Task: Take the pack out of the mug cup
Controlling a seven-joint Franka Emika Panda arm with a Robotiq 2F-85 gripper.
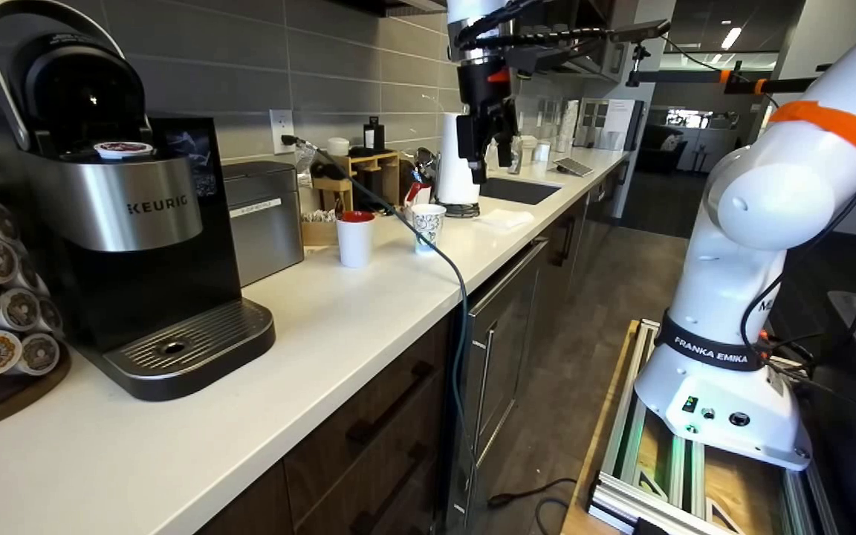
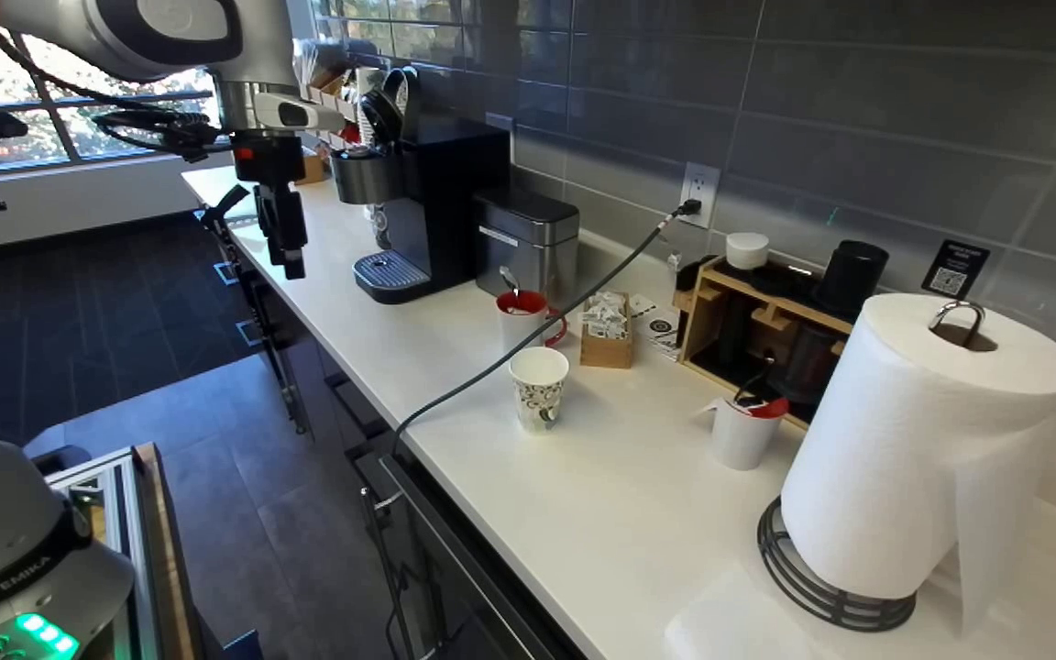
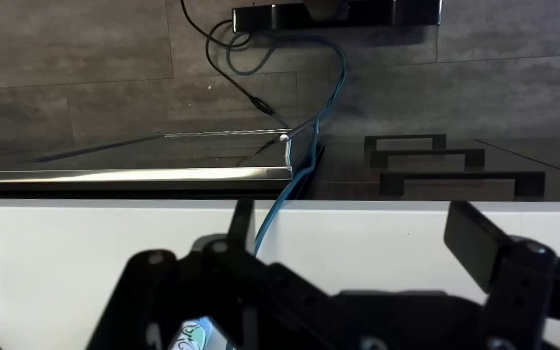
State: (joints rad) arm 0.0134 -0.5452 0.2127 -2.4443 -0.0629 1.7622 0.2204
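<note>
A plain white mug cup with a red inside stands on the counter in both exterior views (image 1: 355, 244) (image 2: 517, 328). Something pale and shiny sticks up from it in an exterior view; I cannot tell whether this is the pack. A second white cup with a red rim (image 2: 741, 438) stands nearer the paper towels, with a white piece and a dark stick in its top. My gripper (image 1: 490, 160) hangs empty, high above the counter, in both exterior views (image 2: 294, 261). In the wrist view its fingers (image 3: 353, 223) are wide apart, with nothing between them. The mug is hidden there.
A patterned paper cup (image 2: 539, 403) stands beside the mug. A cable (image 2: 491, 368) crosses from the wall outlet over the counter's front edge. A coffee machine (image 1: 160, 200), a metal bin (image 1: 268, 223), a wooden box (image 2: 606, 348) and a paper-towel roll (image 2: 913, 477) stand around.
</note>
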